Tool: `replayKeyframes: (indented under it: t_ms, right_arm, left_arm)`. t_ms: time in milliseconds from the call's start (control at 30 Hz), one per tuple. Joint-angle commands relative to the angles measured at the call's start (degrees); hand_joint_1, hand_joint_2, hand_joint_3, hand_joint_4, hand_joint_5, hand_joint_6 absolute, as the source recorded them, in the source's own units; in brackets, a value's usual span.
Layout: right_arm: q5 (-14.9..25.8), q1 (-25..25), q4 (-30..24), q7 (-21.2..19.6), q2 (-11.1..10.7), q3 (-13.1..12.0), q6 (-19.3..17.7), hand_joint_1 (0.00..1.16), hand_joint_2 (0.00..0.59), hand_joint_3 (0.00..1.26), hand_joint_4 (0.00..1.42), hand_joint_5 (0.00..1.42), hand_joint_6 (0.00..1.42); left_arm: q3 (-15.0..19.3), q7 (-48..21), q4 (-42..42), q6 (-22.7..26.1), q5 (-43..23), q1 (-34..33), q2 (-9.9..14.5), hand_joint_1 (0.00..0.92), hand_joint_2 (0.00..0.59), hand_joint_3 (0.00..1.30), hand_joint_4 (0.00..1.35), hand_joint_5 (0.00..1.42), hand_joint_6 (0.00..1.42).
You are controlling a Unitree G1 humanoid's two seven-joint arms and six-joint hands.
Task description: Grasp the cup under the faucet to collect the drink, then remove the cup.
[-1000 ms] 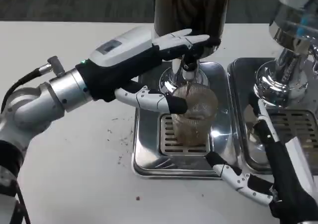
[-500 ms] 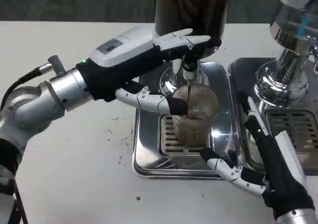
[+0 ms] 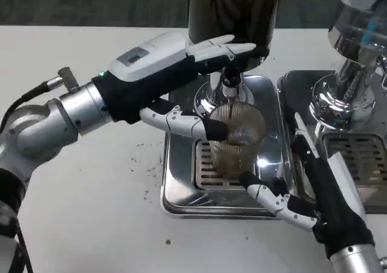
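– What did the left side of the frame show?
– The left hand reached in from the left, fingers on the faucet lever and thumb touching the ribbed clear glass cup.

– And the cup?
– At frame centre, upright on the slotted grate of the shiny steel drip tray, under the faucet, with a dark stream falling into it.

– The lower right?
– The right hand lay open, fingers apart, just beside the cup, holding nothing.
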Motion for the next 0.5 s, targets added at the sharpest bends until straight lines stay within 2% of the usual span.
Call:
replayKeyframes:
  t_ms: [33,500]
  right_arm:
    - [0.3,-1.6,1.5,0.4,0.1,0.1,0.1,0.66,0.218,0.00,0.00,0.00,0.07]
    - [0.7,-5.2,4.9,0.6,0.3,0.1,0.2,0.65,0.220,0.00,0.00,0.00,0.06]
  left_arm:
    - [-1.3,-1.2,0.2,0.4,2.6,0.5,0.9,0.000,0.064,0.12,0.01,0.01,0.00]
    - [-1.7,-0.4,-0.2,0.2,3.3,0.4,1.3,0.000,0.065,0.13,0.01,0.01,0.00]
